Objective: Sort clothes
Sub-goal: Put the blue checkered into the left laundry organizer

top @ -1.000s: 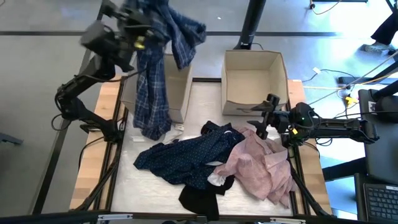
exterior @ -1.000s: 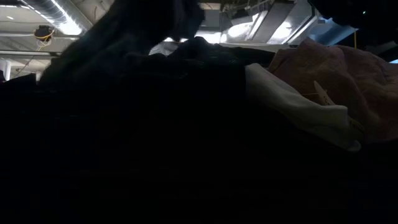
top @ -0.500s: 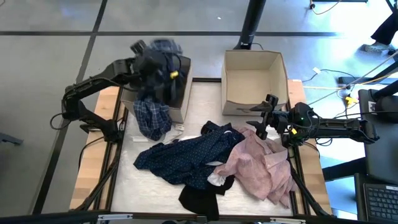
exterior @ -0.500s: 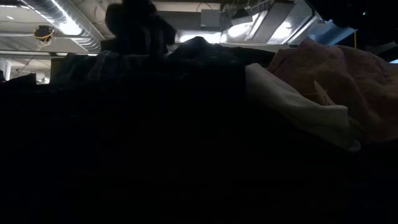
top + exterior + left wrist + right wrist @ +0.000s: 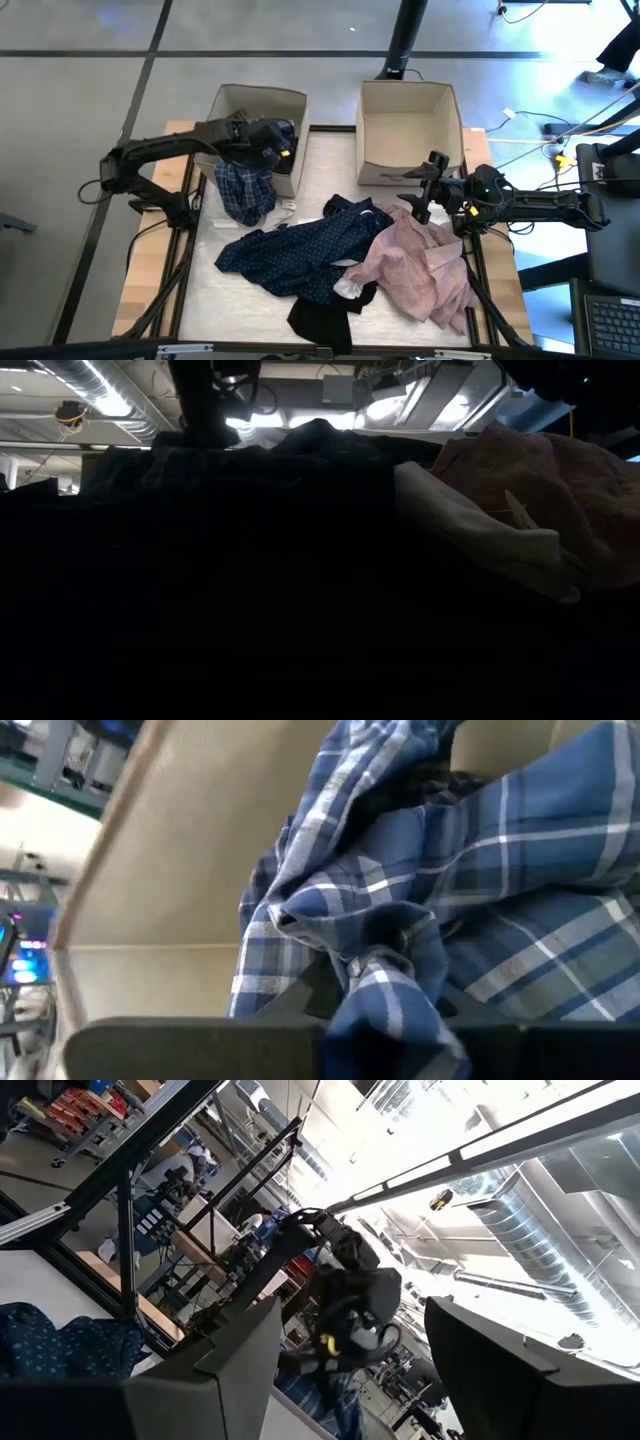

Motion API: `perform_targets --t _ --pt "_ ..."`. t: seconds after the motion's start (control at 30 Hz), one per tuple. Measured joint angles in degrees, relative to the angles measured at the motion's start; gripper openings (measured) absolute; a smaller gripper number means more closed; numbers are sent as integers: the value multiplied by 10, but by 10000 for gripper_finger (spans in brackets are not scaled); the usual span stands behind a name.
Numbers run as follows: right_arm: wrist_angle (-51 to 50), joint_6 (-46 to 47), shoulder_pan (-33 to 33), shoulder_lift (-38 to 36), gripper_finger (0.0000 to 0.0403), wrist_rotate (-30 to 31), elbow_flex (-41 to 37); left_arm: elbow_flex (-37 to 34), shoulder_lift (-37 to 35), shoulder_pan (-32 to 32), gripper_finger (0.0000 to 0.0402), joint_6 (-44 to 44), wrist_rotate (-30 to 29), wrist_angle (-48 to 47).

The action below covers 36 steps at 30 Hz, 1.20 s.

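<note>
High view: the left pincer (image 5: pixel 268 140) sits at the front rim of the left beige fabric box (image 5: pixel 232 100), with the blue-white plaid shirt (image 5: pixel 243 187) draped over that rim, part inside and part hanging down onto the pale tabletop (image 5: pixel 250 300). This pincer is clenched on the plaid shirt. The right pincer (image 5: pixel 428 187) hovers released, fingers spread, at the front of the right beige fabric box (image 5: pixel 410 110), just above the pale pink shirt (image 5: pixel 425 265). A navy dotted shirt (image 5: pixel 300 250) lies beside the pink one, touching it, with a small white piece (image 5: pixel 346 289) and a black garment (image 5: pixel 320 320) at the near edge. Low view: dark cloth fills most of the field; the white piece (image 5: pixel 470 530) and pink shirt (image 5: pixel 550 490) show on the right. Left wrist view: plaid shirt (image 5: pixel 470 910) folds bunch against the beige box wall (image 5: pixel 170 850). Right wrist view: two spread dark fingers (image 5: pixel 220 1370) frame the distant left arm (image 5: pixel 345 1305).
</note>
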Motion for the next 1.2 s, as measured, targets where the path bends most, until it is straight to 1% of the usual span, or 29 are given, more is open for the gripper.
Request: perform_targets --t 0.13,0.3,0.47,0.53,0.63,0.77,0.83,0.97,1.03,1.2 --pt "4 4 0 0 250 -3 0 -8 0 3 60 -48 0 -1" --pt "-4 5 0 0 250 -13 0 8 0 6 110 -62 0 -8" --pt "-8 5 0 0 250 -15 0 52 0 7 166 -61 0 -10" --pt "-16 6 0 0 250 -16 0 82 0 4 182 -57 0 -17" --pt "-34 6 0 0 250 -16 0 132 0 -9 195 -80 0 -36" --pt "-40 7 0 0 250 -16 0 188 -1 -52 199 -121 5 -70" --pt "-39 7 0 0 250 -16 0 200 -1 -81 200 -152 28 -86" --pt "-39 7 0 0 250 -16 0 199 0 -153 200 -240 109 -126" --pt "-39 7 0 0 250 -16 0 197 3 -193 200 -293 138 -140" --pt "-38 7 0 0 250 -16 0 167 5 -285 200 -431 149 -175"
